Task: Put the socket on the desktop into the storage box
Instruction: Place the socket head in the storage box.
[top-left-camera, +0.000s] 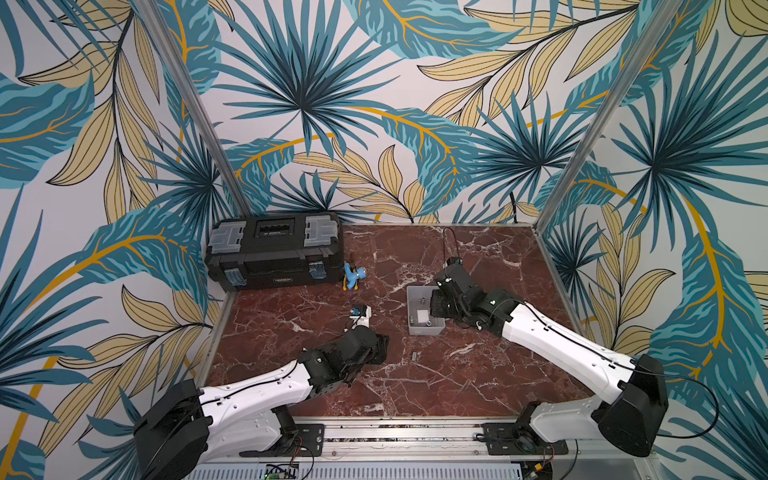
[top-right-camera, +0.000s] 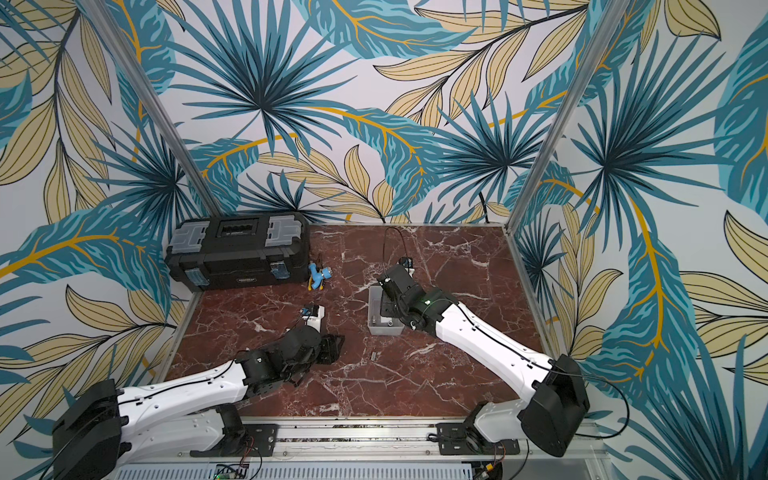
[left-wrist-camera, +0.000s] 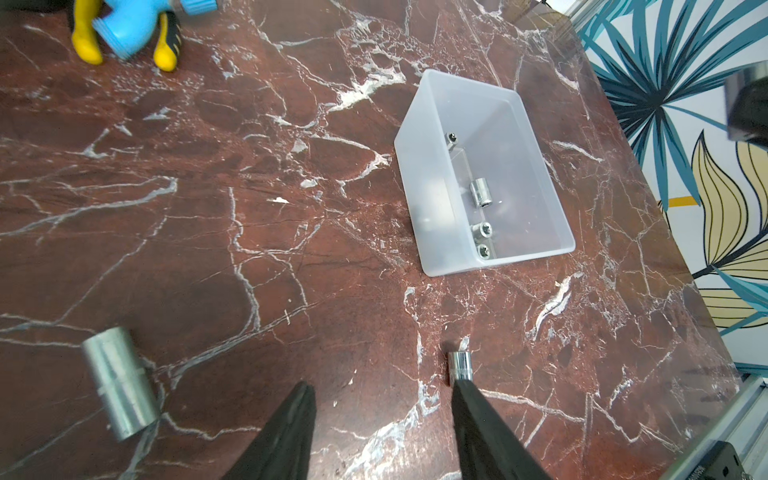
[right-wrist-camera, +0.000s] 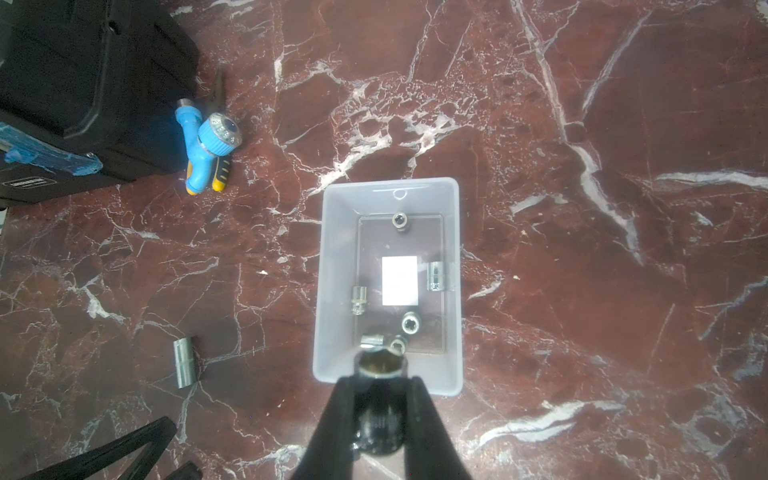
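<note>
**Top views.** The desktop (top-left-camera: 478, 374), red-brown marble with white veins, carries a black toolbox (top-left-camera: 274, 257) at its far left. The white lettering on the toolbox's front plate is too small to read. Just beside the toolbox lies a blue and yellow hose nozzle (top-left-camera: 354, 275). The storage box (top-left-camera: 424, 330), pale grey and see-through, stands near the middle of the desktop with a blank white label (top-left-camera: 423, 316) on its floor. The right gripper (top-left-camera: 436, 307) hangs over the box, and its jaws are hidden here. The left gripper (top-left-camera: 383, 343) sits low, left of the box. A small socket (top-left-camera: 414, 356) lies on the marble in front of the box, apart from it.

**Left wrist view.** The left gripper (left-wrist-camera: 382, 399) stands open, with nothing between its black fingers (left-wrist-camera: 291, 428). The small socket (left-wrist-camera: 459, 365), a short shiny steel cylinder, lies at the tip of one finger; contact cannot be told. A large socket (left-wrist-camera: 118, 382), dull grey with a groove round its middle, lies on its side well apart from the storage box (left-wrist-camera: 419, 178). The box holds several stored sockets (left-wrist-camera: 481, 192).

**Right wrist view.** The right gripper (right-wrist-camera: 382, 384) is clamped on the held socket (right-wrist-camera: 382, 365), a dark steel cylinder with its open end showing, over the rim of the storage box (right-wrist-camera: 334, 291). Stored sockets (right-wrist-camera: 436, 276) ring the label (right-wrist-camera: 400, 280), which bears no writing. The toolbox (right-wrist-camera: 83, 83) nameplate is blurred
</note>
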